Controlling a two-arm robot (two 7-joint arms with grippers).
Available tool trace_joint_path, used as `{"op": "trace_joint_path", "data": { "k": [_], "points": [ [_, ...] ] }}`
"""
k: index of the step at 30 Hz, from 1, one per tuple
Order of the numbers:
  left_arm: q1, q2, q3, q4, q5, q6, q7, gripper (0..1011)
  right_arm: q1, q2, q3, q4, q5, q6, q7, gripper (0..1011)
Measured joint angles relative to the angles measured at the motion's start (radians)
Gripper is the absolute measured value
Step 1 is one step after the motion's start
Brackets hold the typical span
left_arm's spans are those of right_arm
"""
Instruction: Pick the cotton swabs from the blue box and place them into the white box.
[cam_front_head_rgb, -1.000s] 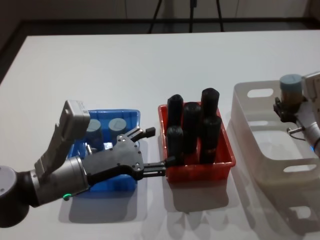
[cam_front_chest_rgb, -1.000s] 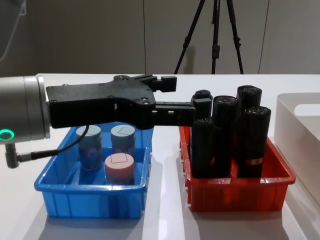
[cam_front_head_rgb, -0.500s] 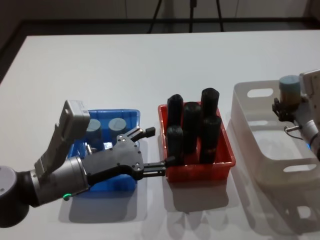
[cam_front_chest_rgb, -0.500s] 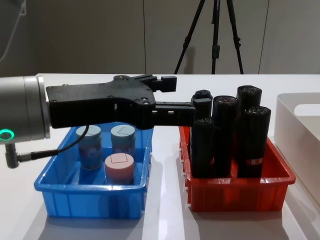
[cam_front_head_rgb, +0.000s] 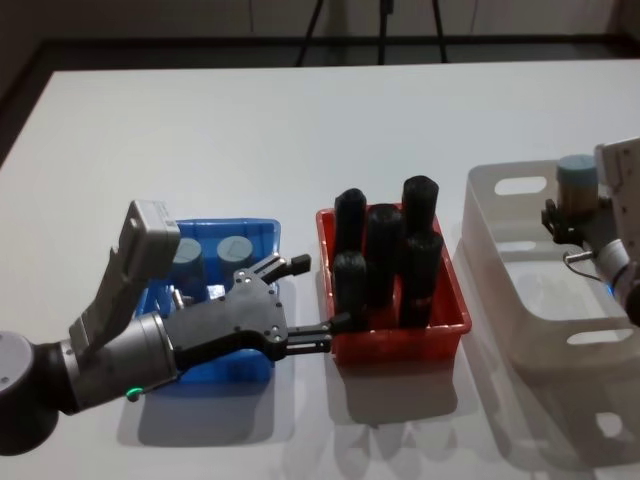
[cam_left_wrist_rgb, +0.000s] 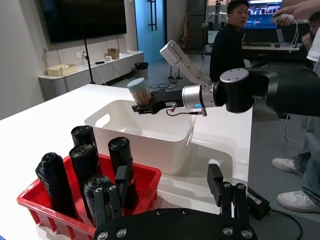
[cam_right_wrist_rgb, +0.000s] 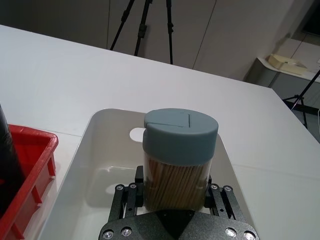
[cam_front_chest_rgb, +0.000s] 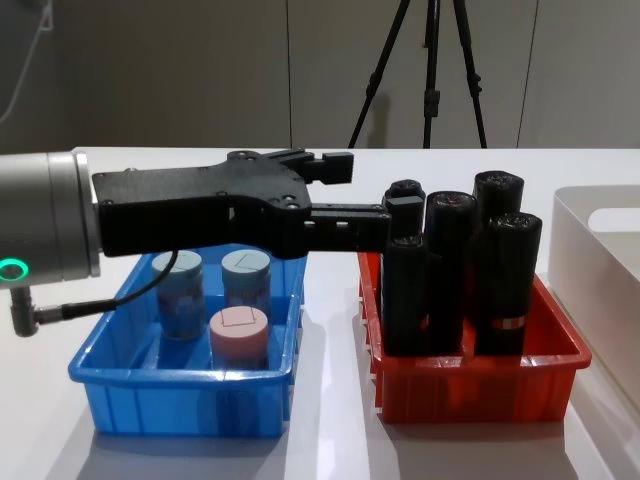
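— Item one: where does the swab tub stand against the right pincer?

— The right gripper (cam_right_wrist_rgb: 174, 189) is clenched on the small clear cylindrical cotton swab tub (cam_right_wrist_rgb: 181, 150) with the grey-blue lid. The tub stands upright between the two fingers, which clamp its lower body. The lid rises clear above them. It hangs above the open top of the plain off-white plastic box (cam_front_head_rgb: 490, 245) with rounded corners, near the far-end handle slot (cam_right_wrist_rgb: 137, 134), apart from the walls and floor.

— And the left?

— The left gripper (cam_front_chest_rgb: 368, 190) hovers released, fingers spread, above the shallow bright blue plastic box (cam_front_chest_rgb: 180, 405). Its tips reach toward the tall black cylinders (cam_front_chest_rgb: 450, 270), which stand upright in the shallow red plastic bin (cam_front_chest_rgb: 480, 405). In the blue box stand one pink-lidded tub (cam_front_chest_rgb: 240, 335) and two grey-blue-lidded tubs (cam_front_chest_rgb: 245, 278), all upright, none touched.

— Change against a second ago?

— In the head view the held tub sits slightly lower, closer to the white box's rim. The left gripper, the bins and their contents have not shifted.
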Motion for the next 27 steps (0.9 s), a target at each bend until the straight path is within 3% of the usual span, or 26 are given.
{"op": "trace_joint_path", "data": {
  "k": [27],
  "points": [
    [0.000, 0.000, 0.000, 0.000, 0.000, 0.000, 0.000, 1001, 0.040, -0.029, 0.027, 0.074, 0.001, 0.035, -0.026, 628]
  ]
}}
